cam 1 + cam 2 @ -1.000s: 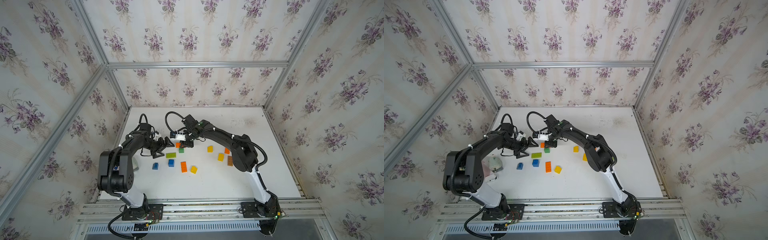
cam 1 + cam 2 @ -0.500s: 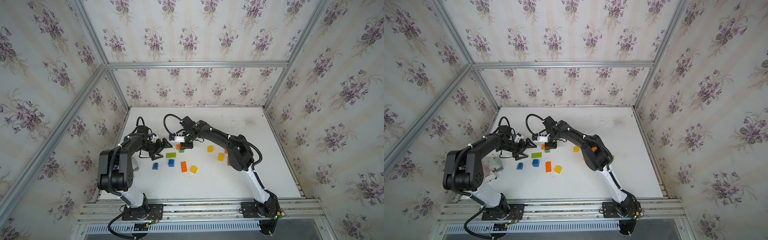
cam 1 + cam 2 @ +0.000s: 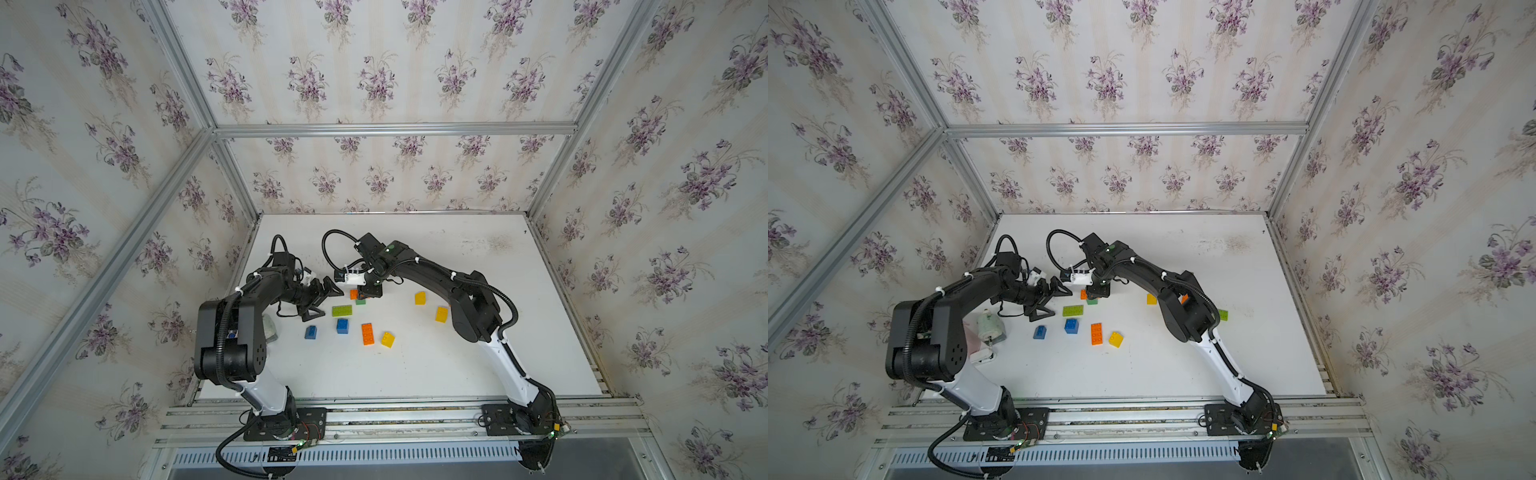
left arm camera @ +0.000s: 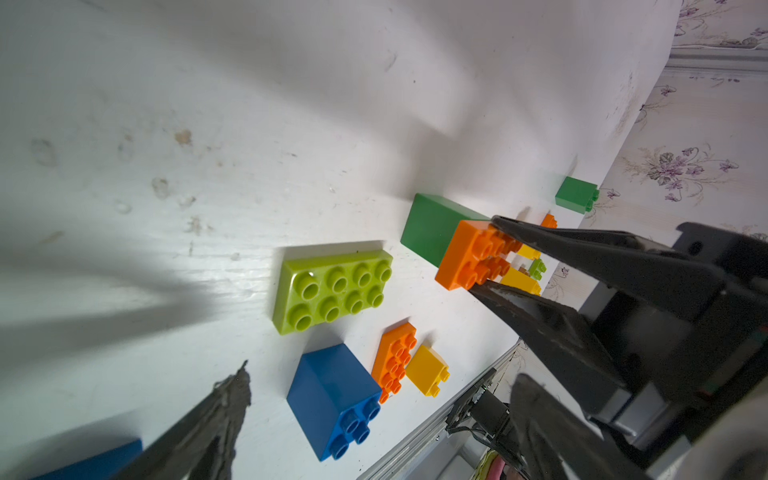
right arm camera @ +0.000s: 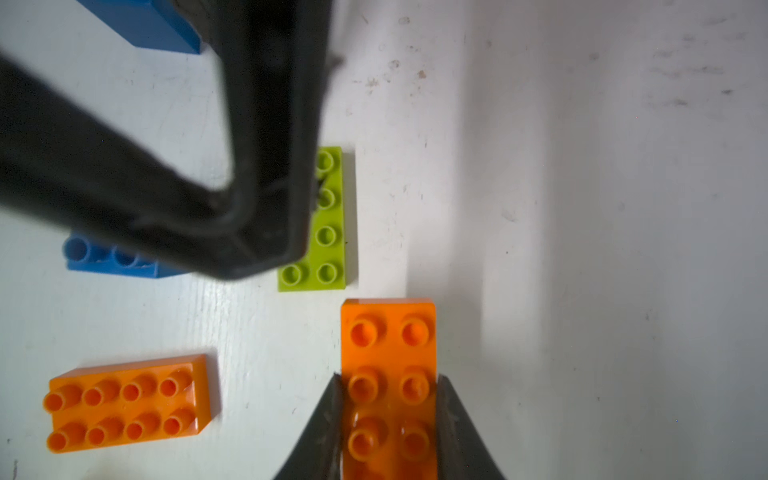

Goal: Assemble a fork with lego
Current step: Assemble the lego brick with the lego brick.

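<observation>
Right gripper (image 5: 388,380) clamped across the sides of an orange brick (image 5: 388,332); left gripper (image 3: 325,306) spread wide, just left of the lime brick (image 3: 341,310).

Both top views looked down from high over the whole table (image 3: 415,374); both wrist views closely faced the lime brick (image 4: 332,286).

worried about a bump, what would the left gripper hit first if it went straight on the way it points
Probably the lime brick, lying flat just ahead of the open left gripper. A blue brick sits close beside that line, and height is hard to judge.
</observation>
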